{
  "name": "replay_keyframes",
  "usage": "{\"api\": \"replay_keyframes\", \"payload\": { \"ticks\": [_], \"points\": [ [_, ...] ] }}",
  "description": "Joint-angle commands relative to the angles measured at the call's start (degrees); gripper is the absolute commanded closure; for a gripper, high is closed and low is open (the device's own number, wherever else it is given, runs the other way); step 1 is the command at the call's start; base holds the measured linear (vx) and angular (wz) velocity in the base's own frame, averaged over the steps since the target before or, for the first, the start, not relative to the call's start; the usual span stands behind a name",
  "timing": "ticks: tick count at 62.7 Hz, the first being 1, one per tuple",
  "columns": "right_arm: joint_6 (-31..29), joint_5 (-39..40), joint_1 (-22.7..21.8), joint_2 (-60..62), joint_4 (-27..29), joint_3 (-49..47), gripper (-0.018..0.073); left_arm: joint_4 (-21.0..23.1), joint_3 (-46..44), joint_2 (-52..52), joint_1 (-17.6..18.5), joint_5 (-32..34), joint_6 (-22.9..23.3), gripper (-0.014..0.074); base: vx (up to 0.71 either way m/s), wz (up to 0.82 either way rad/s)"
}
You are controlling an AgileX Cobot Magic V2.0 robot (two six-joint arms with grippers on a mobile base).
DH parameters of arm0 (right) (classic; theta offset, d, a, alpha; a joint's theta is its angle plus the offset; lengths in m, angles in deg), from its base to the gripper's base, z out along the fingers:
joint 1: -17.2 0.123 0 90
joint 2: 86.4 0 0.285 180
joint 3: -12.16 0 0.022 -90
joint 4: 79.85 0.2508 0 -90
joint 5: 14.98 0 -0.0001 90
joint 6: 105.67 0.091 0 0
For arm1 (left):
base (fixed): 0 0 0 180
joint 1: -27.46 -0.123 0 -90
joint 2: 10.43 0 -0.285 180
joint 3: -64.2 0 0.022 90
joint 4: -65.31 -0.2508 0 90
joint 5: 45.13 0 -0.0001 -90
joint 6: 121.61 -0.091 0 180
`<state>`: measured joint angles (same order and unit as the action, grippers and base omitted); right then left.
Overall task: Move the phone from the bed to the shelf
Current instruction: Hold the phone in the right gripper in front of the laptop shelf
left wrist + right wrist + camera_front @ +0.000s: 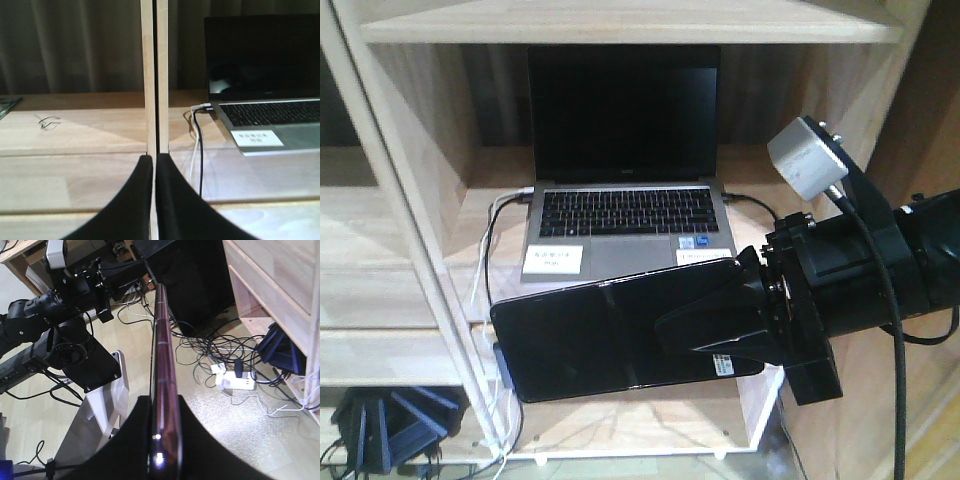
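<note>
The phone (610, 335), a glossy black slab with a faint line across its middle, is held on edge in front of the shelf (415, 255), just before the laptop's compartment. My right gripper (672, 335) is shut on the phone's right end. In the right wrist view the phone (162, 340) shows edge-on with a pinkish rim, pinched by my right gripper (165, 407). My left gripper (154, 159) is shut on nothing and faces a shelf upright (161, 75). The bed is out of view. I cannot tell whether the phone touches the board.
An open grey laptop (625, 215) fills the compartment behind the phone, with cables (495, 225) trailing off its left side. On the floor lie a tangle of cables and a white power strip (235, 382). The left arm (75, 287) shows in the right wrist view.
</note>
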<state>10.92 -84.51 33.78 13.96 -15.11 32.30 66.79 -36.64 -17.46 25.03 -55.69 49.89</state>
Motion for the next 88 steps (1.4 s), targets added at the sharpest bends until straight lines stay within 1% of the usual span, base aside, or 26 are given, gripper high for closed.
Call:
{"api": "replay_keyframes", "payload": {
  "ticks": [1, 44, 88],
  "points": [
    [-0.29, -4.15, -0.07, 1.5, 5.15, -1.51, 0.0561, 0.52, -1.22, 0.77, 0.2, 4.15, 0.33, 0.0595, 0.19, -0.01],
    [-0.29, -4.15, -0.07, 1.5, 5.15, -1.51, 0.0561, 0.52, -1.22, 0.77, 0.2, 4.15, 0.33, 0.0595, 0.17, 0.01],
    [-0.29, -4.15, -0.07, 1.5, 5.15, -1.51, 0.0561, 0.52, -1.22, 0.77, 0.2, 4.15, 0.33, 0.0595, 0.08, 0.04]
  ]
}}
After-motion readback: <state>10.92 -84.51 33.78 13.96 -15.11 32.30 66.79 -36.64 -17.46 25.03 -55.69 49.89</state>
